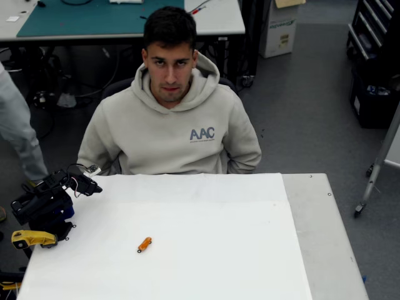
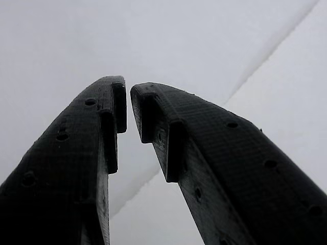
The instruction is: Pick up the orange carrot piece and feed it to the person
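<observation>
— Orange on white: the orange carrot piece (image 1: 144, 244) lies alone on the white table (image 1: 206, 250), in the overhead view toward the lower left of the sheet, tilted diagonally.

— And the arm?

— Folded at the table's left edge in that view, well apart from the carrot. The gripper (image 2: 127, 104) has nothing between its black fingers (image 2: 204, 153); in the wrist view the tips stand nearly together with a narrow gap, over bare white surface.

— Who is there?

— The person (image 1: 172, 119) in a beige hoodie sits behind the table's far edge, facing it. A green-topped desk (image 1: 94, 17) stands behind, and a bystander's trouser leg shows at the left edge. Nothing lies between arm and carrot.
</observation>
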Motion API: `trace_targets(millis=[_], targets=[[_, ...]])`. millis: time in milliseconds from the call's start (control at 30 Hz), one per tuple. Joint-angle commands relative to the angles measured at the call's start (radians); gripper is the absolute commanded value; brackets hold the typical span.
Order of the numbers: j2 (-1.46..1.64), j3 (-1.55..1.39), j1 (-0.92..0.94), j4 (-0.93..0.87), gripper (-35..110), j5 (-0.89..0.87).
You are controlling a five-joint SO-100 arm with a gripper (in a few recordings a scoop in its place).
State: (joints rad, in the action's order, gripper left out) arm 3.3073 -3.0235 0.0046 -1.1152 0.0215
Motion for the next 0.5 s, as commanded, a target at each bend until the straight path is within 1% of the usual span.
trace_targets(millis=[0,467], targets=[[0.017,0.064,0.011,-0.009,-2,0.008],[0.003,0.069,0.02,-0.008,-2,0.011]])
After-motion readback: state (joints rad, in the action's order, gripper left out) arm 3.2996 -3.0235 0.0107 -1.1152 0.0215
